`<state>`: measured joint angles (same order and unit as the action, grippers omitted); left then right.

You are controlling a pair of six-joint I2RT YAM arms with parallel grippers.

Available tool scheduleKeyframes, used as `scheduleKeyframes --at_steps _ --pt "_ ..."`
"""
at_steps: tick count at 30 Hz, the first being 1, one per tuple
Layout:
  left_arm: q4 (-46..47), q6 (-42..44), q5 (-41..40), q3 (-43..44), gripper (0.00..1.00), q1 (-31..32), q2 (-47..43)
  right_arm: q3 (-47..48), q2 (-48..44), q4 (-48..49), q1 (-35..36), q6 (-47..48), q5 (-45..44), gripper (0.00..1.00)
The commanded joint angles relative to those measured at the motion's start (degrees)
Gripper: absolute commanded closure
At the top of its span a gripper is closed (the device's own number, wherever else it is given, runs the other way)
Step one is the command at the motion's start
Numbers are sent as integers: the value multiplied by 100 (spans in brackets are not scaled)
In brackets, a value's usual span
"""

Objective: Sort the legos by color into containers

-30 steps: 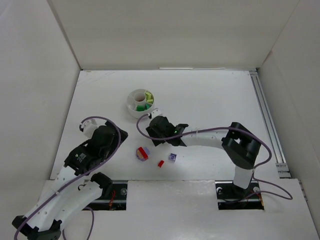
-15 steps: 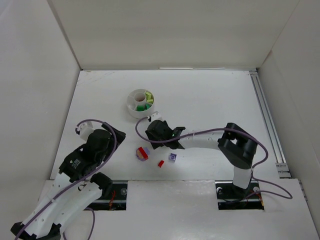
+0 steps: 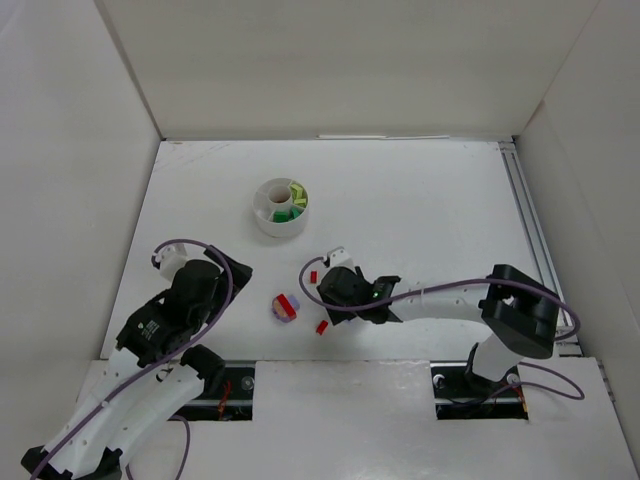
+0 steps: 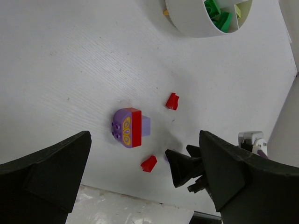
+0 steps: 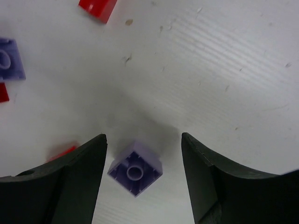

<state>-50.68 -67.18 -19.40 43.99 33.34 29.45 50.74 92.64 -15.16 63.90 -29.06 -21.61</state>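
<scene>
The white round tub (image 3: 266, 222) of containers holds green (image 3: 281, 214) and pale yellow legos (image 3: 298, 191). My right gripper (image 3: 345, 300) hangs open over an upside-down lavender lego (image 5: 135, 173). That lego lies on the table between the right fingers (image 5: 74, 182), touching neither. Close by are small red legos (image 3: 322, 326) (image 3: 313, 276) and a lavender-and-red stack (image 3: 285, 307). My left gripper (image 3: 232, 272) is open and empty, left of the stack (image 4: 128, 127). The left wrist view also shows the tub (image 4: 187, 25) and the red legos (image 4: 149, 163) (image 4: 172, 101).
White walls enclose the table on the left, far and right sides. A metal rail (image 3: 530, 230) runs along the right edge. A purple cable (image 3: 440, 290) loops along the right arm. In the right wrist view another lavender piece (image 5: 9, 65) and a red one (image 5: 98, 7) lie farther out.
My right gripper has moved from beside the tub toward the near edge and now covers the loose lavender lego. A red lego shows where it was. The left arm shifted slightly.
</scene>
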Motion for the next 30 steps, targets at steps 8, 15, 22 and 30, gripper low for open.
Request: scheduleKeyframes --at_steps 8,15,22,30 --pt "181 117 77 -13 0 -3 -98 -91 -167 -523 457 -768 78 41" --pt "234 169 77 -66 0 -3 -98 128 -167 -646 457 -672 -160 61" --pt "357 170 24 -66 0 -3 -37 1217 61 -752 457 531 -739 63" --pt "471 29 -371 320 0 -3 772 3045 596 -129 133 2386 -979 63"
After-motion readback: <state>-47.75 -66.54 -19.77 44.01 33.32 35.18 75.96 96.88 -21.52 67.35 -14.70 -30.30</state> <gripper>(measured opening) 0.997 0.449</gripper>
